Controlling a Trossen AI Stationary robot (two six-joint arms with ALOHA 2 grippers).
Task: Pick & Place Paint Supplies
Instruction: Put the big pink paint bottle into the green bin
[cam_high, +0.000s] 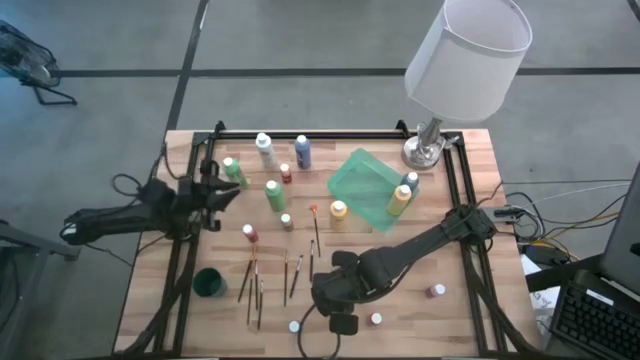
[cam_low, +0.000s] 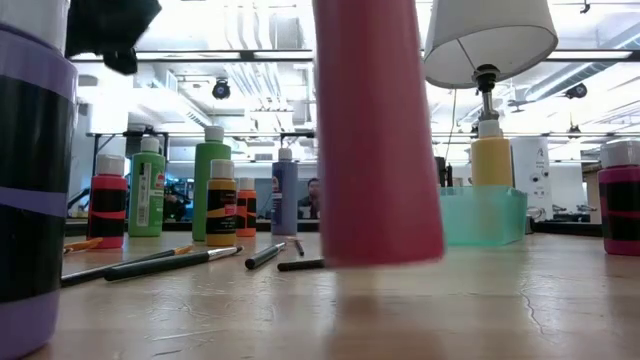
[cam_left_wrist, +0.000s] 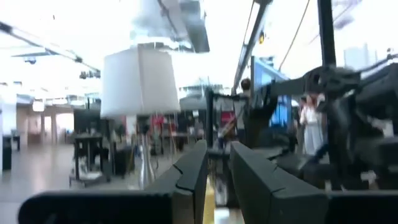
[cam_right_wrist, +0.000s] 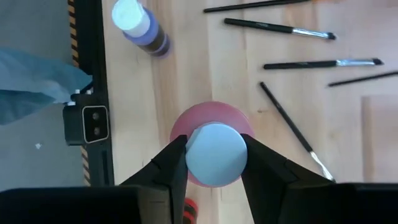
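Pink paint bottle hangs upright above the worktop's near edge, axis vertical, white cap pinched by the right pincer from directly above. Green tray lies toward one o'clock. Left pincer, nearly pressed together, is in motion far left.

Paint bottles and brushes scatter across the wooden tabletop around a green tray, the right hand low near the front edge.
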